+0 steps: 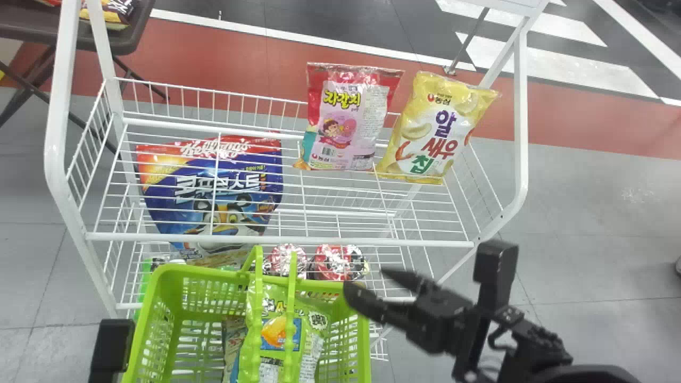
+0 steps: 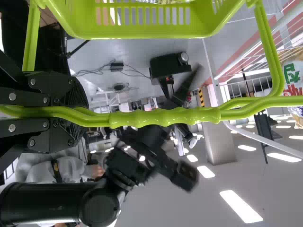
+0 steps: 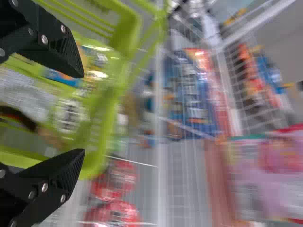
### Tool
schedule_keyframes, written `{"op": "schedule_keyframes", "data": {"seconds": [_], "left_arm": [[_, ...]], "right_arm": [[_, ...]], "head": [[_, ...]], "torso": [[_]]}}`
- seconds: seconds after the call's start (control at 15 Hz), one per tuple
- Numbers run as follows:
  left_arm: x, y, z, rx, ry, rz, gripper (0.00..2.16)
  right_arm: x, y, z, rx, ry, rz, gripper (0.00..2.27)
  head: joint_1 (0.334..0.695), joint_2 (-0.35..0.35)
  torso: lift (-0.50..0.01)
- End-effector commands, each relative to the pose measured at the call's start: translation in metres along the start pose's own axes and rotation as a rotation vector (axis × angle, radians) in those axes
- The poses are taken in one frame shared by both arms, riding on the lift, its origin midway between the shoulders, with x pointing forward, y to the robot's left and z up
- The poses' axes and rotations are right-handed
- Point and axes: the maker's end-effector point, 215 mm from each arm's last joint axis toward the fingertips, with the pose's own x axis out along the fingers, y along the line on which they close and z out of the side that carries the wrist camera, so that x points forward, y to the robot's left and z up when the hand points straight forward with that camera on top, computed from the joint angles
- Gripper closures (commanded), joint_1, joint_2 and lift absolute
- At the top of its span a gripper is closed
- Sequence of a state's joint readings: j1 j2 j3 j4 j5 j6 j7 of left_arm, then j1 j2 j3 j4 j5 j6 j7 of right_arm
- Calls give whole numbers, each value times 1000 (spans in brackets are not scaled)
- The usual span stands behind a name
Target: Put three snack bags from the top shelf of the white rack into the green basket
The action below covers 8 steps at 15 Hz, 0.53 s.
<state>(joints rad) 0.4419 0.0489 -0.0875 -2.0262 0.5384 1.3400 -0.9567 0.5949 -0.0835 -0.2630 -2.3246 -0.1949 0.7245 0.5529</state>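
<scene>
In the head view my right gripper [image 1: 367, 282] stands open over the right rim of the green basket [image 1: 364, 340]; in its wrist view the open right gripper [image 3: 84, 113] has the basket [image 3: 97, 142] behind its fingers. A pink snack bag [image 1: 348, 119] and a yellow snack bag [image 1: 439, 127] lean side by side at the back of the top shelf [image 1: 276, 240]. A green snack bag [image 1: 314, 319] lies in the basket, with another bag [image 1: 232, 340] partly hidden beside it. My left gripper [image 2: 61, 112] is shut on the basket's handle [image 2: 165, 117].
Under the top shelf's wires are a blue bag [image 1: 229, 186] and red-lidded cups [image 1: 338, 261]. White posts of the rack [image 1: 56, 133] rise at both sides. The basket's raised handle crosses above its contents. A dark table [image 1: 32, 26] stands behind at the left.
</scene>
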Motion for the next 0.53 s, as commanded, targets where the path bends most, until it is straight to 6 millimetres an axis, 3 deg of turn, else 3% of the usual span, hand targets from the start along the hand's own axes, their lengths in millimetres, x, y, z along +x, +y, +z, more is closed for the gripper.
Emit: {"op": "schedule_keyframes", "data": {"seconds": [0.0, 0.2, 0.47], "left_arm": [[0, 1, -1, -3, 0, 1, 2142], [0, 2, -1, -6, -1, -1, 2142], [-1, 3, -3, -10, 6, 2, 2142]], "right_arm": [[28, -17, 50, -52, -124, -40, 63], [80, -42, 111, -152, -258, -191, 70], [143, -51, 162, -190, -331, -257, 83]], "head": [[695, -350], [695, -350], [695, -350]], "torso": [[0], [0], [0]]}}
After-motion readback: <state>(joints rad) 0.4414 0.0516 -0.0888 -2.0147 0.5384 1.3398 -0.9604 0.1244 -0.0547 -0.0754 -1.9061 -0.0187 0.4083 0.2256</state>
